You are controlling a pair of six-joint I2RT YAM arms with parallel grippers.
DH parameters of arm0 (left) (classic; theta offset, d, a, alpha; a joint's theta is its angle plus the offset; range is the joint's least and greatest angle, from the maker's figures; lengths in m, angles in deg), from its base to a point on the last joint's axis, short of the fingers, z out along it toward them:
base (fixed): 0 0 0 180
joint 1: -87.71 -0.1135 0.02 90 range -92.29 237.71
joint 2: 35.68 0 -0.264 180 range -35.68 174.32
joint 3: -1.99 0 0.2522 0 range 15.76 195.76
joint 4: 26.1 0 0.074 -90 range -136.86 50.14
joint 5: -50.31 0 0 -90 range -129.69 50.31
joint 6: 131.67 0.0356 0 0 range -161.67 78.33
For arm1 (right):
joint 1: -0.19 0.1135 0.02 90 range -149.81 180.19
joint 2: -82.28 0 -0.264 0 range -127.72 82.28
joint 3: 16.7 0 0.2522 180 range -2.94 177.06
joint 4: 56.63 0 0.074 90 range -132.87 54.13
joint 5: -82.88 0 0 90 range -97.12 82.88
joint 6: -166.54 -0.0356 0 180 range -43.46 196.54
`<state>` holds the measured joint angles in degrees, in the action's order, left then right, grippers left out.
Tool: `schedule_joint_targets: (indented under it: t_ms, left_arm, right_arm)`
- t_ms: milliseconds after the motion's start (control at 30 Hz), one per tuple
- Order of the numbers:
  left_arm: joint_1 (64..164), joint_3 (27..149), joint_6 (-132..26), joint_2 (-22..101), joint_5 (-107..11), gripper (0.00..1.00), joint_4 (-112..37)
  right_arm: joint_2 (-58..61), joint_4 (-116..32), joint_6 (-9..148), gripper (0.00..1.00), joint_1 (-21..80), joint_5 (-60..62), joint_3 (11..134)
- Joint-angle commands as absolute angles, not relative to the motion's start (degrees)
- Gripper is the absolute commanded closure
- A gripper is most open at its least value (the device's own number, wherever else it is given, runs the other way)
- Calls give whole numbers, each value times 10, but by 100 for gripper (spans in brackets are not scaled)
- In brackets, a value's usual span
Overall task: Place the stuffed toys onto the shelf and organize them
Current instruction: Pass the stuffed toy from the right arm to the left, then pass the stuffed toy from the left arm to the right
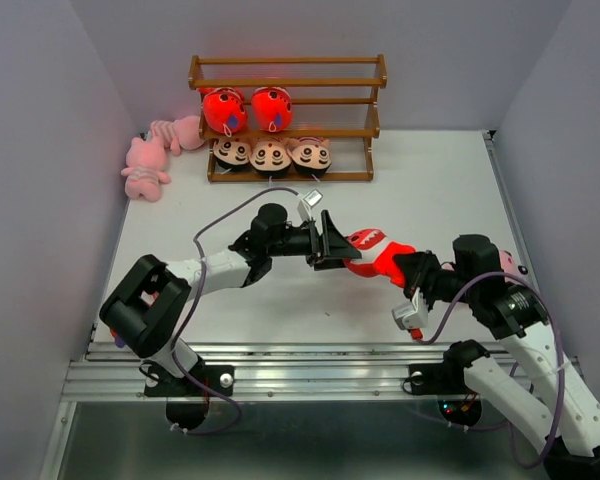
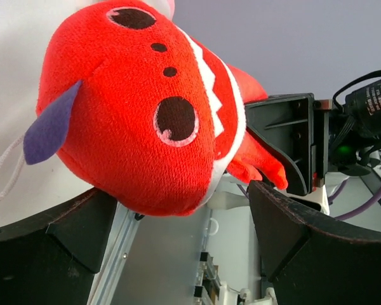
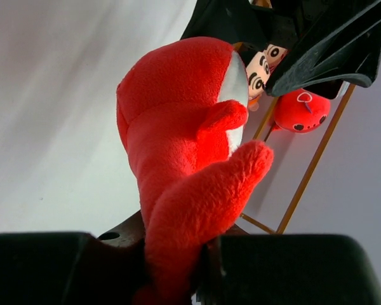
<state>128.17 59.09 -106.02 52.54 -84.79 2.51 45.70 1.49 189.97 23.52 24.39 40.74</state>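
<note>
A red-orange fish [image 1: 377, 256] hangs in mid-air between my two grippers over the middle of the table. My right gripper [image 1: 412, 270] is shut on its tail [image 3: 197, 210]. My left gripper [image 1: 333, 241] stands open, its fingers [image 2: 292, 235] on either side of the fish's head [image 2: 133, 108] without pressing it. On the brown shelf [image 1: 280, 82], two red fish [image 1: 225, 109] [image 1: 272, 108] sit on the middle tier. Three boy dolls [image 1: 270, 155] line the bottom tier. Two pink toys [image 1: 145, 168] [image 1: 177, 132] lie on the table left of the shelf.
A bit of another pink toy [image 1: 510, 262] shows behind my right arm. Grey walls close the table on the left, back and right. The shelf's top tier [image 1: 285, 66] holds nothing. My arms' cables loop above the near half of the table.
</note>
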Motion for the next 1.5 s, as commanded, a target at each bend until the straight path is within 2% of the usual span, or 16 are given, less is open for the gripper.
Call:
schedule_joint_targets:
  t_ms: [0, 167, 200, 267, 300, 367, 533, 600, 700, 733, 800, 833, 967, 1167, 1300, 1467]
  left_arm:
    - [1289, 628, -1048, 535, -855, 10, 52]
    - [1289, 617, -1050, 555, -845, 26, 67]
    - [1289, 613, -1056, 557, -845, 39, 93]
    - [1288, 601, -1080, 563, -850, 54, 131]
    - [1288, 597, -1089, 570, -857, 70, 167]
    - [1288, 593, -1108, 579, -864, 87, 199]
    - [1288, 581, -1108, 572, -875, 96, 247]
    - [1283, 573, -1075, 550, -858, 100, 217]
    - [1276, 558, -1020, 500, -801, 100, 157]
    - [1272, 544, -1007, 482, -781, 100, 140]
    - [1271, 523, -988, 427, -706, 100, 118]
    - [1271, 498, -982, 388, -681, 100, 106]
    - [1272, 430, -995, 293, -544, 100, 86]
    - [1316, 371, -1018, 194, -301, 100, 72]
    - [1395, 369, -1027, 179, -129, 100, 83]
    - [1443, 367, -1040, 200, -20, 100, 153]
  right_arm:
    - [472, -33, 1926, 99, 239, 292, 395]
    - [468, -49, 1880, 99, 239, 302, 413]
    - [467, -48, 1867, 99, 239, 305, 415]
    - [465, -50, 1855, 99, 239, 307, 418]
    - [465, -50, 1849, 99, 239, 305, 415]
    - [467, -50, 1847, 99, 239, 302, 407]
    - [470, -59, 1811, 96, 239, 293, 395]
    - [469, -60, 1782, 82, 239, 289, 398]
    - [455, -60, 1708, 37, 239, 286, 417]
    - [450, -60, 1683, 19, 239, 284, 424]
    - [441, -60, 1601, 4, 239, 281, 438]
    - [430, -59, 1570, 0, 239, 280, 454]
    - [398, -46, 1416, 0, 239, 294, 499]
    - [353, -105, 1074, 0, 239, 323, 551]
    - [322, -141, 862, 0, 239, 373, 567]
    - [289, -254, 609, 0, 228, 414, 531]
